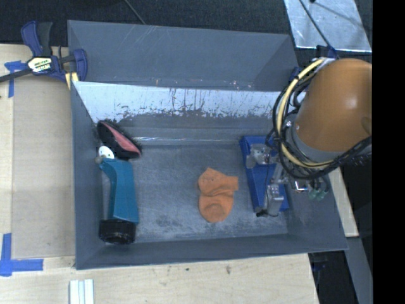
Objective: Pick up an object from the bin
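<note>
Three things in bin [190, 240]: teal tool [122, 192] left, looks rigid; orange lump [216, 195] mid-floor, likely soft, light; pink-black item left, by the teal tool; jaw state, cannot tell.

Scuffed matt metal bin [190, 56], soft orange cloth [217, 195]

Grey metal bin [171, 170] with teal tool [123, 192], pink-black item [120, 141], orange lump [216, 195] on its floor
</note>
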